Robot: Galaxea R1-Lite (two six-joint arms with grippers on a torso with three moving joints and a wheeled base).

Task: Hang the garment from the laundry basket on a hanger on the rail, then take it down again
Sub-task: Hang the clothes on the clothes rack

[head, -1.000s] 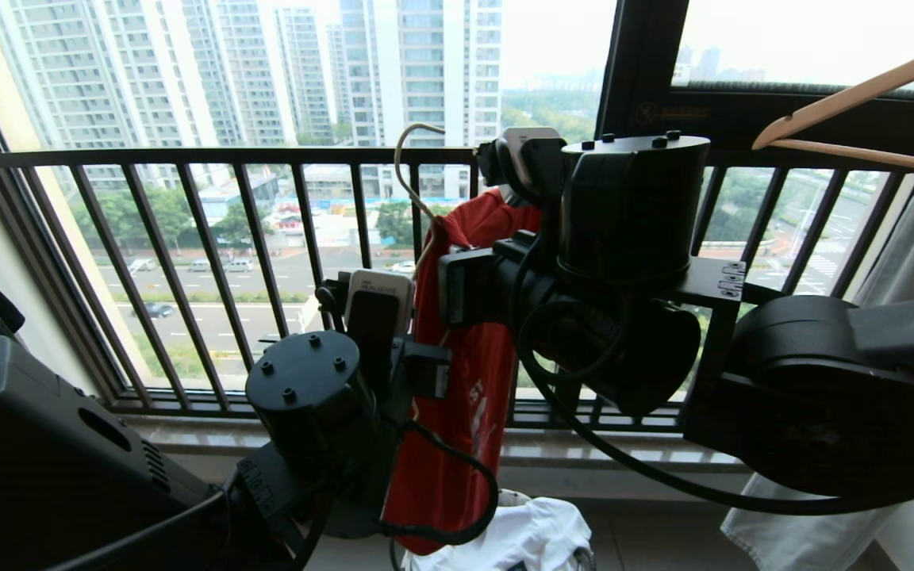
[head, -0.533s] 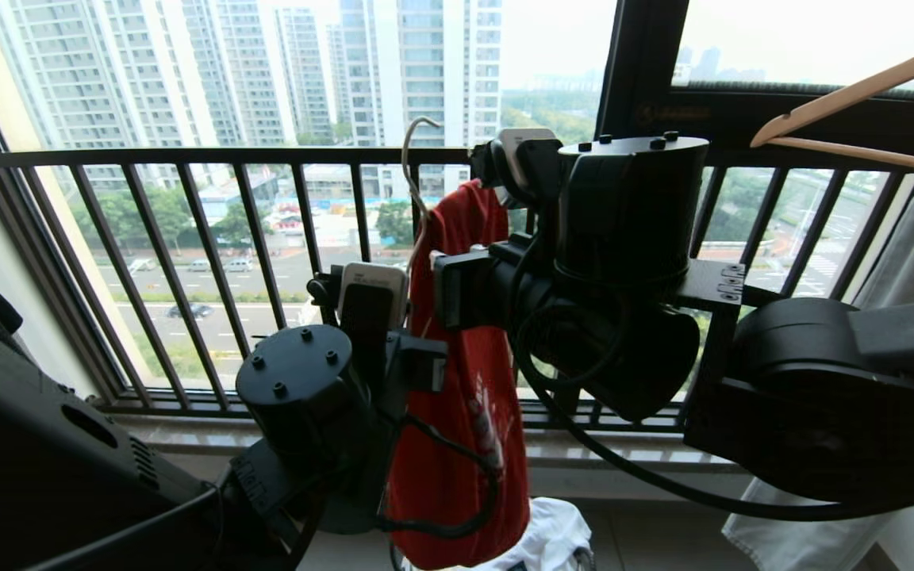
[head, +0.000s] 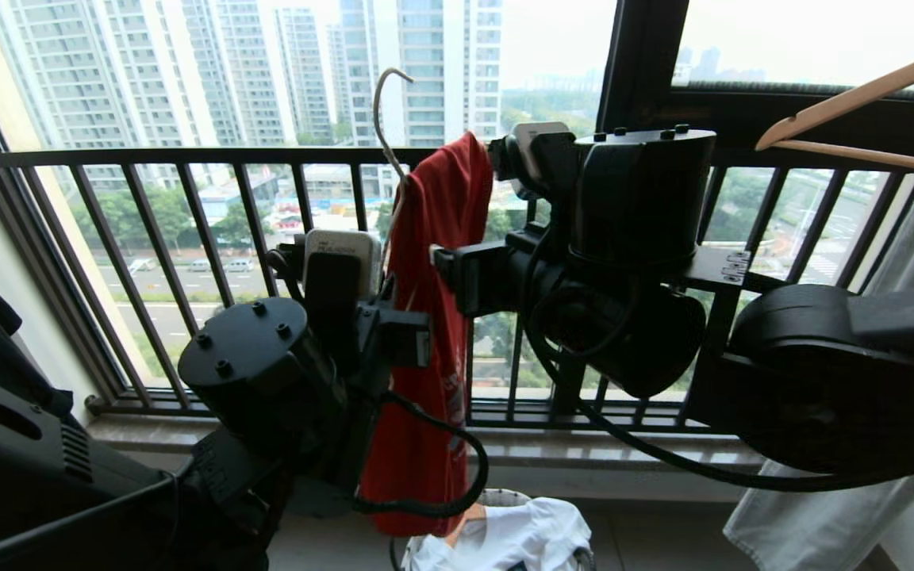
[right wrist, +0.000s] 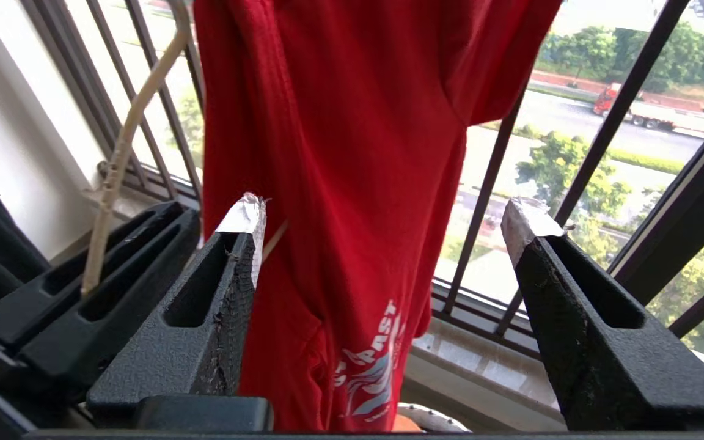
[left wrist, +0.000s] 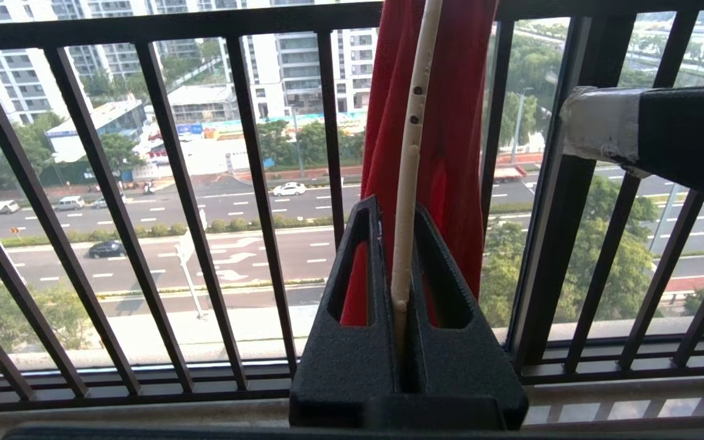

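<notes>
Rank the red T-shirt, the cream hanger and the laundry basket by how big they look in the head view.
1. Red T-shirt, by far the largest.
2. Cream hanger, long but thin.
3. Laundry basket, only a rim sliver showing; mostly hidden, so unsure.

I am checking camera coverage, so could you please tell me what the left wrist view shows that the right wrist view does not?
The left wrist view shows more closely the left gripper shut on the hanger. Only the right wrist view shows the right gripper open, clear of the cloth, and the shirt's white lettering. Both show the red shirt and the black window railing.
</notes>
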